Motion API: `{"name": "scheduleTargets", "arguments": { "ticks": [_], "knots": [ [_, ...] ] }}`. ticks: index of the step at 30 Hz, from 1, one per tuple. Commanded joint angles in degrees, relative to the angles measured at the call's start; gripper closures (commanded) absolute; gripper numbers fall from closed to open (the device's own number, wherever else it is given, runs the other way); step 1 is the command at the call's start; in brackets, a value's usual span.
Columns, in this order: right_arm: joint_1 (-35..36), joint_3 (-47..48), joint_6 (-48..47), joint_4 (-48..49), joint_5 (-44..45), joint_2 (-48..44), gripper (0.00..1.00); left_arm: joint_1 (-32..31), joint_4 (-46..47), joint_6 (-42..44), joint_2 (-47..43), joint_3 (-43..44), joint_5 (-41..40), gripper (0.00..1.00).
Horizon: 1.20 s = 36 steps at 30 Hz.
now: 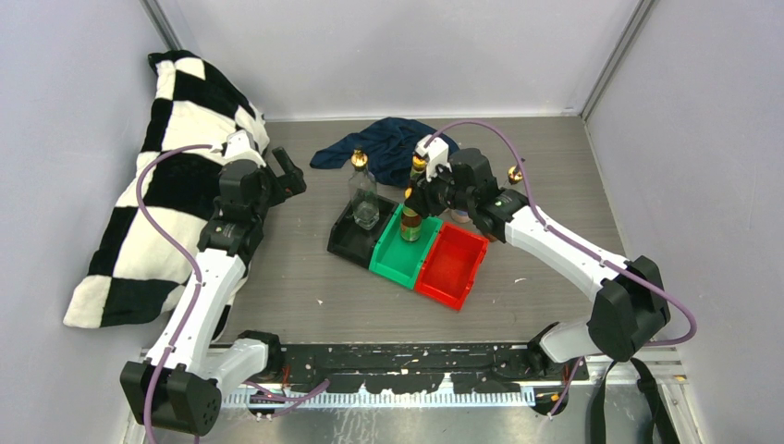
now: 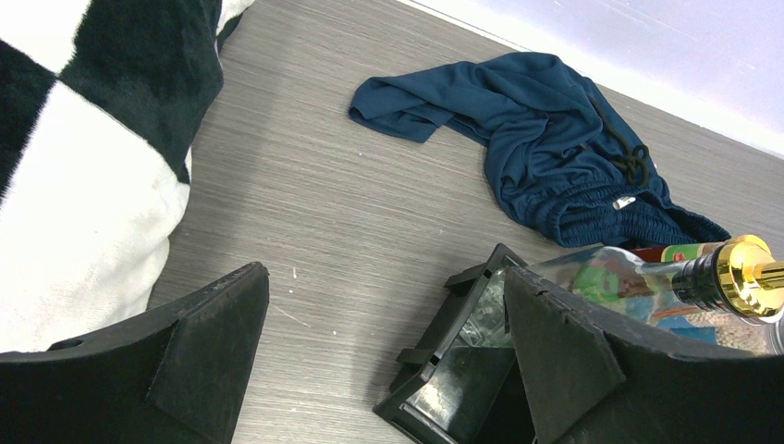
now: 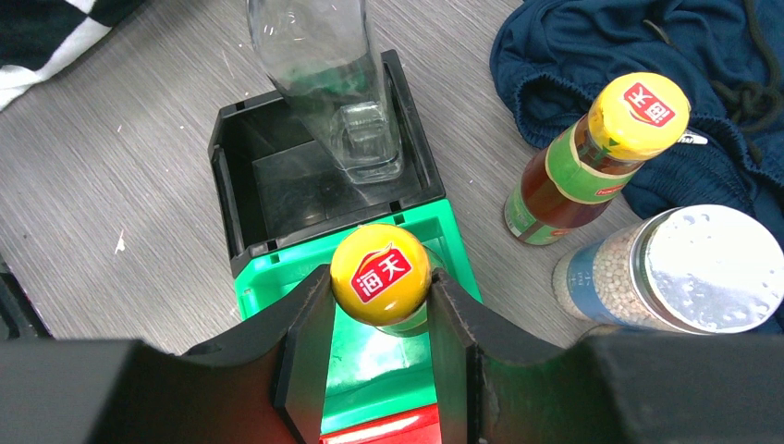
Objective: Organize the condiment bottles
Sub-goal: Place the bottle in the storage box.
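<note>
Right fingers (image 3: 300,347) clamp the yellow-capped bottle (image 3: 380,275) just under its cap, so it hangs upright over the green bin (image 3: 263,282) for a clean set-down; left fingers (image 2: 222,305) hang spread, empty.

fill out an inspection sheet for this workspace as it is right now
surface: grey table; black bin, green bin and red bin in a row
job's things: clear glass bottle stands in the black bin; held yellow-capped bottle over the green bin; second yellow-capped bottle and pale-lidded jar on the table behind the bins; another gold top behind the right arm
clutter: navy cloth at the back; checkered blanket on the left
grippers: left gripper open, holding nothing; right gripper fingers shut on the held yellow-capped bottle
cables: purple cable loops along each arm
surroundings: pale walls on three sides
</note>
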Motion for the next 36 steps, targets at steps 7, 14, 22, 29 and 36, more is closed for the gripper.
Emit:
{"name": "scheduleTargets", "arguments": {
  "ticks": [7, 14, 22, 29, 36],
  "knots": [
    [-0.55, -0.27, 0.85, 10.83, -1.25, -1.42, 0.99, 0.27, 2.70, 0.71, 0.19, -0.01, -0.57, 0.02],
    [-0.58, -0.92, 0.87, 11.32, -1.16, -1.40, 0.99, 0.27, 2.67, 0.76, 0.28, 0.06, -0.48, 0.02],
    [-0.51, -1.50, 0.88, 12.16, -0.94, -1.76, 0.99, 0.25, 2.62, 0.78, 0.19, 0.08, -0.46, 0.02],
    [-0.57, -2.14, 0.40, 12.88, -0.45, -2.03, 0.99, 0.27, 2.67, 0.82, 0.19, 0.08, -0.44, 0.02],
    [-0.55, -2.79, -0.53, 14.23, -0.54, -1.89, 0.99, 0.27, 2.71, 0.80, 0.25, 0.17, -0.40, 0.02]
  ]
}}
